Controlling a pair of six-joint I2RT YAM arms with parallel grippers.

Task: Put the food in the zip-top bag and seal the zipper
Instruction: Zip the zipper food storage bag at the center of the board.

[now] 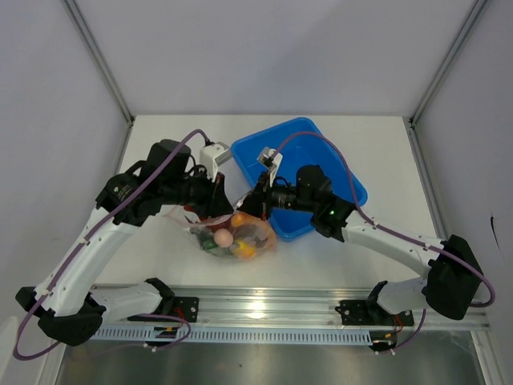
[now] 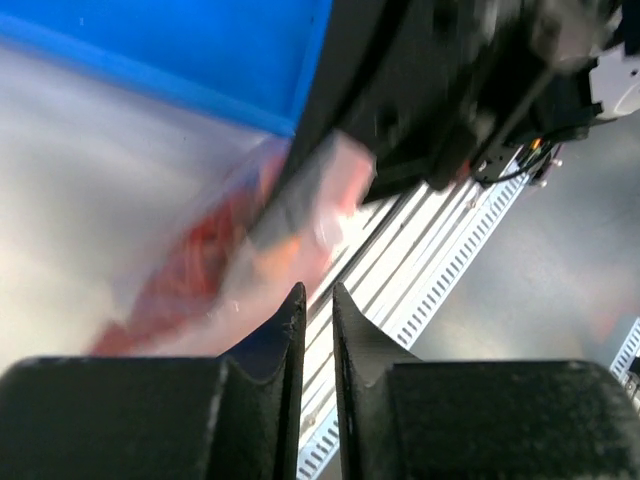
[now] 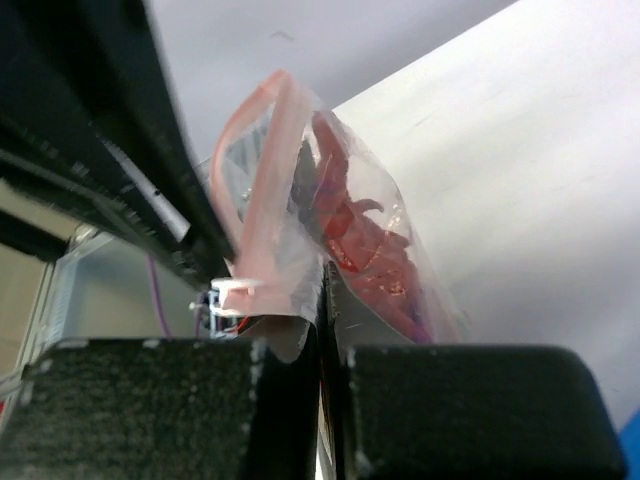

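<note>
**Bag** (image 1: pixel 232 234): hangs above the table (image 1: pixel 385 152) between the two arm tips, just beside the near corner of the tub (image 1: pixel 321 168). It holds the food (image 1: pixel 240 239), including an egg (image 1: pixel 223 237), chilies (image 3: pixel 365 250) and yellow and orange pieces. No piece shows outside it in the top view.

**Zipper** (image 3: pixel 262 150): a pink strip that rises from the right fingers and curls over. A small white piece (image 3: pixel 232 290) sits low on it and is probably the slider. Whether the strip is closed along its length cannot be told.

**Right gripper** (image 3: pixel 322 335): clamped on the bag's mouth edge at the foot of the strip. The arm runs low from its base past the tub's near corner, with the wrist pointing left.

**Left gripper** (image 2: pixel 318 300): fingers almost together, with a narrow slit between them. The view is blurred, so it cannot be told whether film is pinched. The arm arches high with its elbow raised at the left, and the wrist points right toward the bag's mouth.

**Step, as judged:** sealing, with loading apparently complete.

**Handling notes:**
- Anchor one end of the mouth.
- Draw the strip taut and straight.
- Run the other pinch along the strip itself, not the loose film.
- Keep the food low, away from the mouth.
- Avoid lifting the bag higher.
</note>
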